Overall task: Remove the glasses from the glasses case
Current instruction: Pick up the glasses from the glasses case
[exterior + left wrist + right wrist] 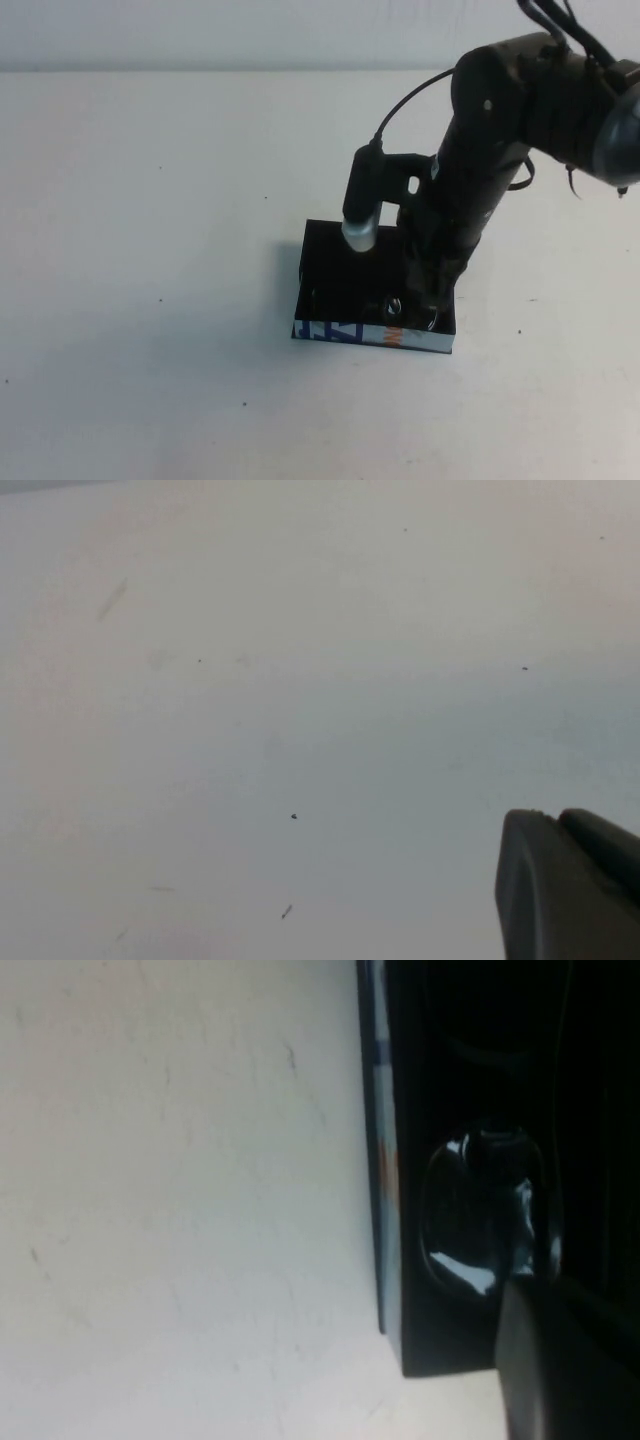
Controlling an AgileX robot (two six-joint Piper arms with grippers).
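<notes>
White table (150, 200): right gripper (425, 290) inside glasses case (330, 290), left gripper (570, 890) above bare tabletop.

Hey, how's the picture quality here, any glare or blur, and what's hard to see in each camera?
High view: soft and washed out; the right gripper reaches down into the glasses case, black on black. Right wrist view: bright glare spots on the glasses, the case interior nearly all shadow. Left wrist view: the left gripper is a blurred dark shape at the corner over the evenly lit table.
</notes>
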